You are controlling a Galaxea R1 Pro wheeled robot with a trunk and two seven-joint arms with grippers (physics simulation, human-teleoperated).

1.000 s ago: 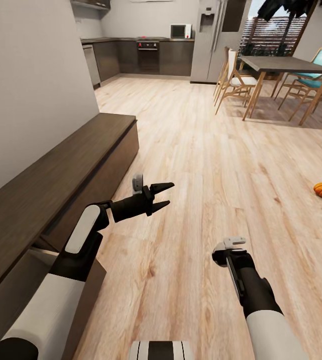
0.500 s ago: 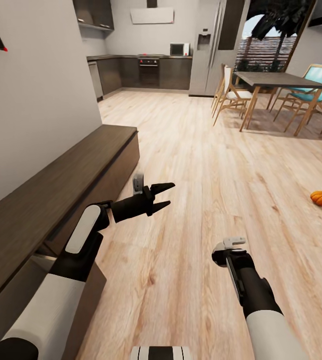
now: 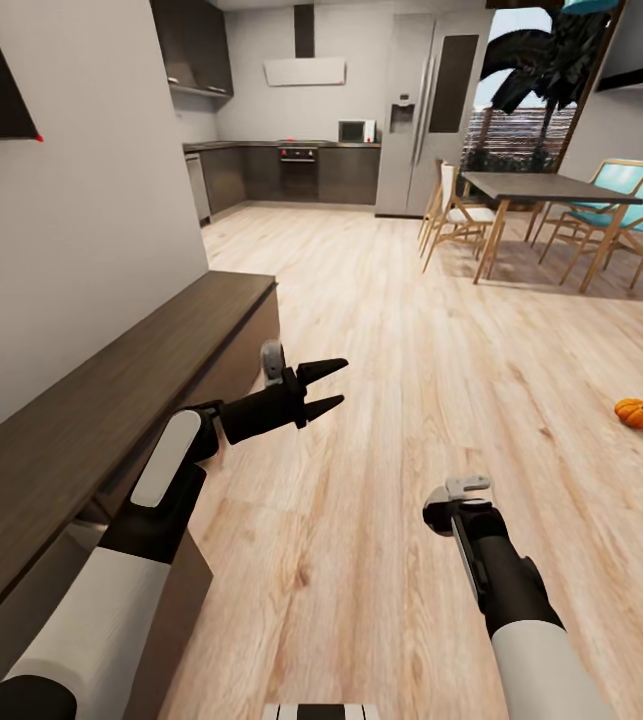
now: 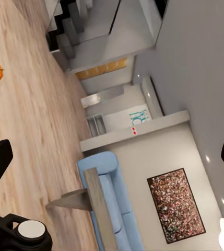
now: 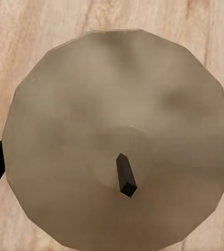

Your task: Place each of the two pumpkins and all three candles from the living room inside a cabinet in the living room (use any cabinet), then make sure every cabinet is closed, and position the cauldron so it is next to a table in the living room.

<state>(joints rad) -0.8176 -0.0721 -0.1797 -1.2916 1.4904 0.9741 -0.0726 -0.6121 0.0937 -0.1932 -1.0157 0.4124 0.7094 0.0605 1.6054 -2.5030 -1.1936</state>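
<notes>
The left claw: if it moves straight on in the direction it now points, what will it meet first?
Probably nothing near. The left claw is open and points across bare wooden floor. Its wrist view looks toward a far blue sofa; the pumpkin lies off to the side.

Readable text: none can be made out with certainty in any view.
White panel (image 4: 138, 116): in the left wrist view it carries teal marks shaped like letters, too small and turned to be read.
Red dots (image 4: 134, 132): a short row just beside those marks, on the same pale wall; no figures can be told.
Microwave (image 3: 356, 130): on the far kitchen bench in the head view; no brand legible.
Refrigerator (image 3: 431, 110): its dispenser panel shows no readable label.
Framed picture (image 4: 175, 205): a speckled pattern, no writing.
</notes>
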